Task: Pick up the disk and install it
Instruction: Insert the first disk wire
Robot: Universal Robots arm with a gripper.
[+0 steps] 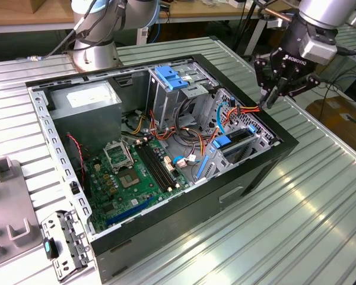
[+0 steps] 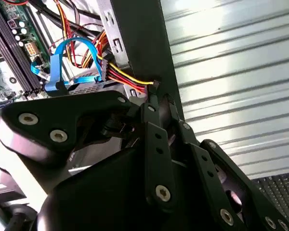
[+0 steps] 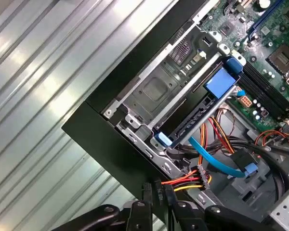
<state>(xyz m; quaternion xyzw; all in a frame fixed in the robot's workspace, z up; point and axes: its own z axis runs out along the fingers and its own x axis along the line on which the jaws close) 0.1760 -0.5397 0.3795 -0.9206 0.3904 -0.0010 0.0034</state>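
Note:
The disk lies edge-on in the drive bay at the case's corner on the exterior view's right, with blue rails at its ends. In the first wrist view the disk is a dark slab beside the grey bay wall. My gripper hangs over the case's black rim just beyond that bay. It is shut on a black power connector at the end of red, yellow and black wires. Both wrist views show my gripper with its fingers pinched together on the connector. A blue data cable loops nearby.
The open computer case lies on a ribbed metal table. Inside are a green motherboard, a grey power supply box and a metal cage with a blue handle. The arm's base stands behind. A grey fixture sits at the exterior view's left.

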